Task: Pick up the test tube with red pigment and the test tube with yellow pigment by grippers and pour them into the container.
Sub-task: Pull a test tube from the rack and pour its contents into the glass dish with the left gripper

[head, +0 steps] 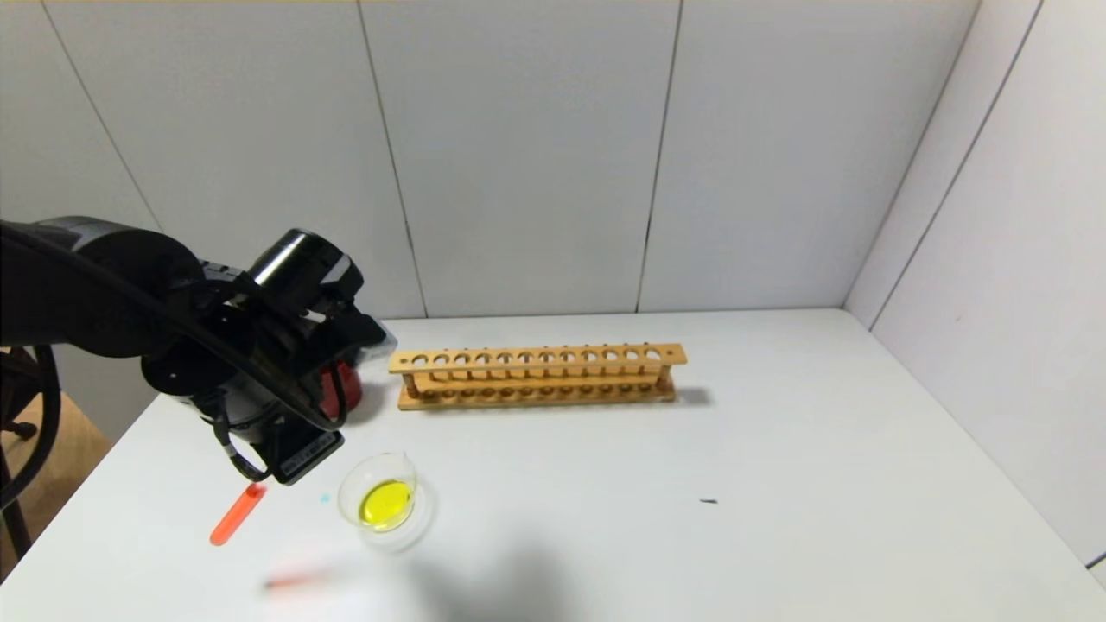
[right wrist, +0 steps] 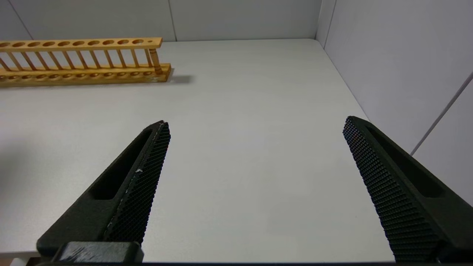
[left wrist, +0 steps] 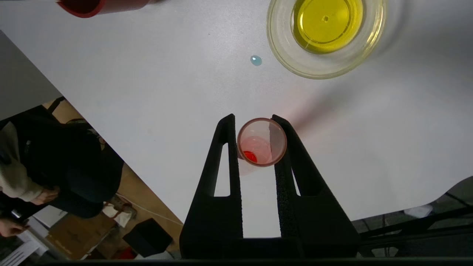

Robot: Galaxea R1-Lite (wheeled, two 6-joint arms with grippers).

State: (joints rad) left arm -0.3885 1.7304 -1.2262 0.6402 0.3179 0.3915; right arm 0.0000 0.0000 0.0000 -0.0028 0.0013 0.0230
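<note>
My left gripper (left wrist: 257,127) clamps the slim glass red-pigment tube (head: 236,515); the shallow clear glass dish (head: 346,492) sits at its three o'clock.

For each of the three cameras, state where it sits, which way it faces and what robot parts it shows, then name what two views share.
Head view: from the robot's head, forward and down on the table; left arm shows.
Left wrist view: straight down along the left tool, shut on the test tube with red pigment.
Right wrist view: low over the table, toward the back wall; the right tool is open.
Shared: head and left wrist views show the container; head and right wrist views show the wooden rack.
</note>
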